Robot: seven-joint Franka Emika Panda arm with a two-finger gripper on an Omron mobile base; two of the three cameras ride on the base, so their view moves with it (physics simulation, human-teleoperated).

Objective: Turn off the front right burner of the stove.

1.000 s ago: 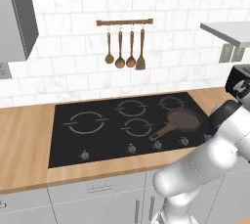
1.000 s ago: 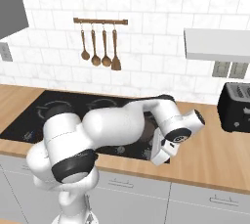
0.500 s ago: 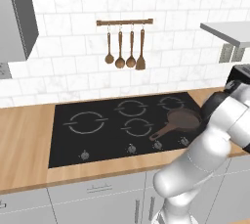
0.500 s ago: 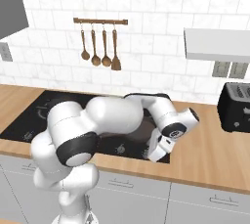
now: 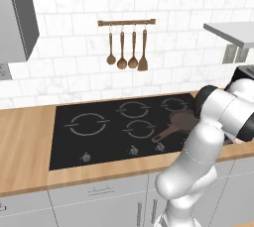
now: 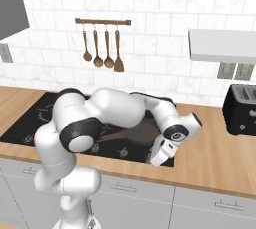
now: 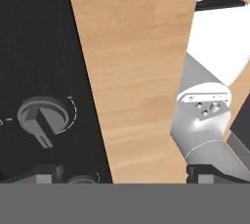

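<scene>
The stove [image 5: 99, 141] is a wide black glass cooktop set into a wooden counter [image 5: 25, 137], with white ring marks on its surface and a row of small dark knobs along its front edge; in the left base view a brown skillet [image 5: 181, 121] sits on the right part of the glass, its handle pointing toward the front knobs, and it covers the front right burner [image 5: 174, 131], of which little bare glass shows around the pan. The white arm bends over the right end of the stove, and in the right base view the gripper [image 6: 161, 157] hangs low at the front right corner of the cooktop, just over the front edge where glass meets wood; its fingertips are hidden behind the hand there, so I cannot tell from that side how the jaws stand. In the hand view the two dark finger tips sit well apart at the bottom of the picture, so the jaws are wide and hold nothing; a round grey knob [image 7: 43, 116] with a raised bar lies on the black glass just above the left finger tip, not between the jaws, and apart from both tips; black glass with the edge of a second knob fills the left part of the space between the tips, and the wooden counter the rest. On the tiled wall behind the stove, wooden utensils [image 5: 127, 48] hang from a rail; a dark toaster [image 6: 241, 109] stands on the counter far to the right.
</scene>
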